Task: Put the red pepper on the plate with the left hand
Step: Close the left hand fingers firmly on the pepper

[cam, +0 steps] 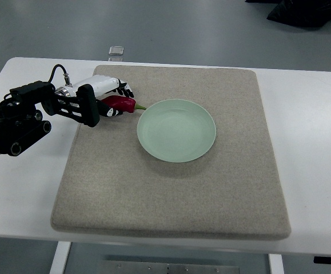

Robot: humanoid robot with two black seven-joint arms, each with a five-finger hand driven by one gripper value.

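White tabletop (319, 114) carried one beige felt mat (171, 188), likely laid to cushion and steady the work. On it sat one pale green round ceramic plate (176, 130), bare. The left hand (99, 101), white-backed with black fingers, had those fingers curled around the single dark red pepper (122, 103), held just left of the plate's rim, green stem toward it.

White table (314, 114), beige felt mat (171, 200) lying flat on it (covering most of the top)
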